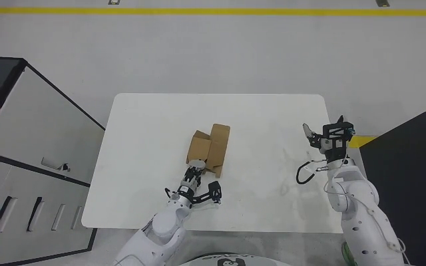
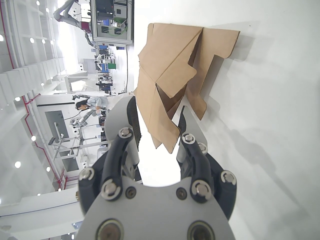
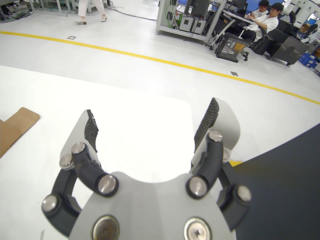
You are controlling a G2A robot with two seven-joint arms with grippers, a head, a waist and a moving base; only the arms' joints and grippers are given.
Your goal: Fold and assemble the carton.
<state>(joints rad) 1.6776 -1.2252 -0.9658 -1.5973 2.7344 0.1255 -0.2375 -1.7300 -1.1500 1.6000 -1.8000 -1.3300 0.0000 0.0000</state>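
Lying half-folded near the centre of the table, the carton is straddled at its 6 o'clock flap by the left gripper, whose fingers are spread and not clamped. If they were closed off-centre, the flap could be creased or the light carton shoved away. The right gripper is held spread and empty at the table's 3 o'clock edge. No print is seen on the cardboard.

Left pincer fingers apart; right pincer fingers wide apart.
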